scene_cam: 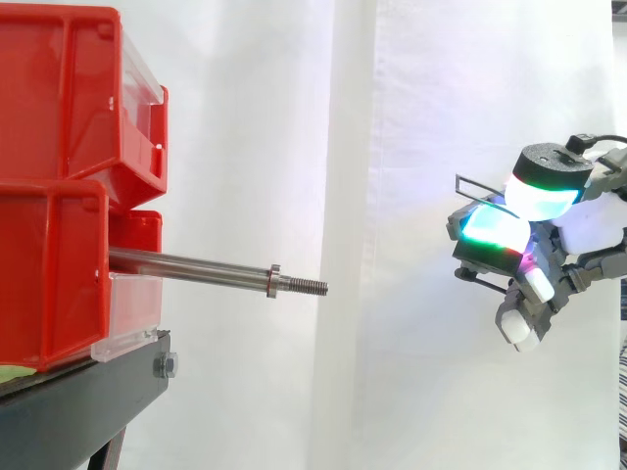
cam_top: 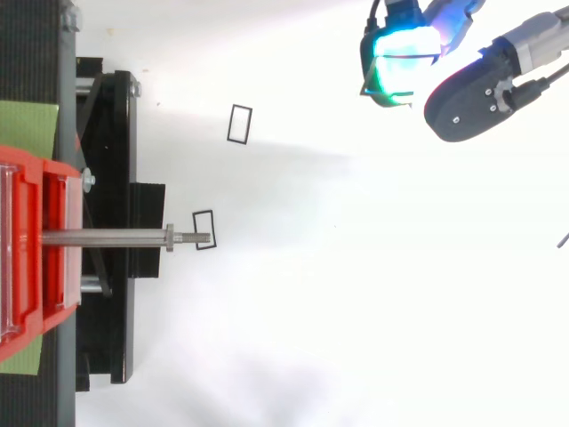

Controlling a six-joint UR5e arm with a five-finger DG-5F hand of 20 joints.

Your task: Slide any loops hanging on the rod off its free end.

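Thin rectangular wire loop (scene_cam: 475, 182), pinched between the glowing pads (scene_cam: 542, 196) of the hand (scene_cam: 490, 235) at the right of the side view, well apart from the rod (scene_cam: 196, 266). Seen too at the upper right of the top view, as a fine dark outline around the cyan pad of the hand (cam_top: 400, 49).

Probably near weightless, stiff enough to keep its shape, slippery on metal and easy to bend or flick away. Best taken by one straight side with a light pinch, or simply nudged along from behind.

Two more of the same kind flat on the white surface in the top view:
- upper loop (cam_top: 229, 124), above and right of the rod's tip and clear of it;
- lower loop (cam_top: 203, 213), overlapping the threaded tip from above, yet hanging on nothing in the side view, so judged to lie beneath it.

Rod (cam_top: 107, 237) bare from root to free end, pointing right, with a small collar just short of the thread. By the look of it, nothing left to slide off.

Fingers curled and clamped on the wire loop, not spread.

At the rod's root, stacked red bins (scene_cam: 59, 196) at the left, on a black stand (scene_cam: 88, 392). White curtain (scene_cam: 441, 98) behind.
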